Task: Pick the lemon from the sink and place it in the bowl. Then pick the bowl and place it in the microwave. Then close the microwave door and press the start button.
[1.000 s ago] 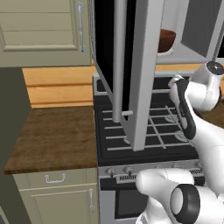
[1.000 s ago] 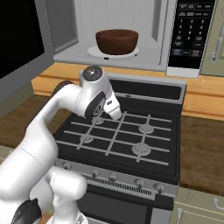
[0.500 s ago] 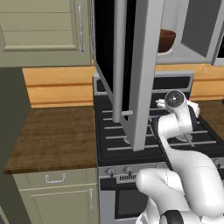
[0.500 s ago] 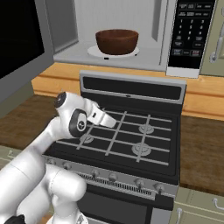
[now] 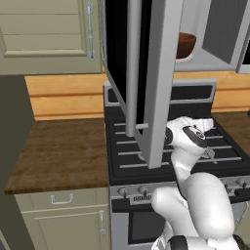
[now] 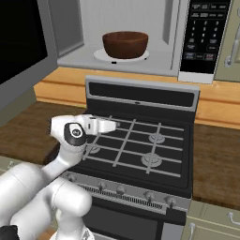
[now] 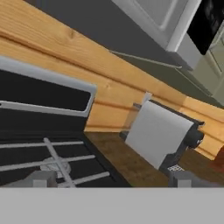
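The reddish-brown bowl point(image 6: 125, 43) stands on a white plate inside the open microwave point(image 6: 159, 65); it also shows past the door's edge point(image 5: 186, 44). The lemon is hidden and the sink is out of view. The microwave door point(image 5: 146, 73) swings far out over the stove, its black window facing left. My gripper point(image 6: 111, 125) hangs low over the stove's left burners, pointing right, well below the microwave and left of the bowl. In the hand view its two fingertips point(image 7: 41, 178) stand wide apart with nothing between them, so the gripper point(image 7: 113, 179) is open.
The black gas stove point(image 6: 140, 145) lies under the arm. A wooden counter point(image 5: 58, 151) runs to its left, with beige cabinets point(image 5: 49, 34) above. A silver toaster point(image 7: 159, 133) sits on the counter right of the stove. The microwave's control panel point(image 6: 204, 35) is at the right.
The arm has swung down and to the left, from in front of the microwave to low over the stove. The hand has turned to point right. The jaws stayed open.
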